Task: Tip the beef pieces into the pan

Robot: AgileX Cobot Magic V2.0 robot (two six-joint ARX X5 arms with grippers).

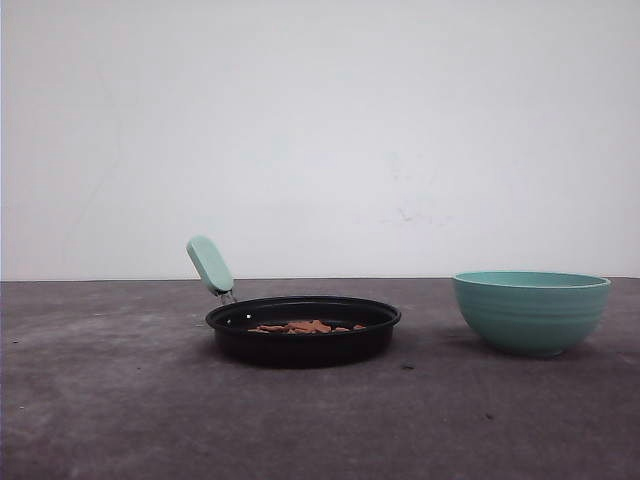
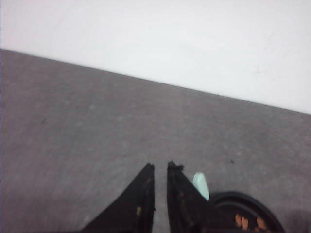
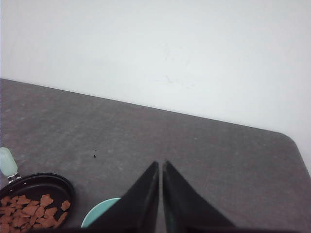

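On the worktop, the beef pieces already lie in the pan, left of the teal bowl. My left gripper and right gripper are both closed, empty. The pan sits between them, so I judge nothing remains to pour.

The pan sits on the table near the middle, its handle rising at the far left. The beef pieces lie inside it. The bowl stands to its right, apart from it.
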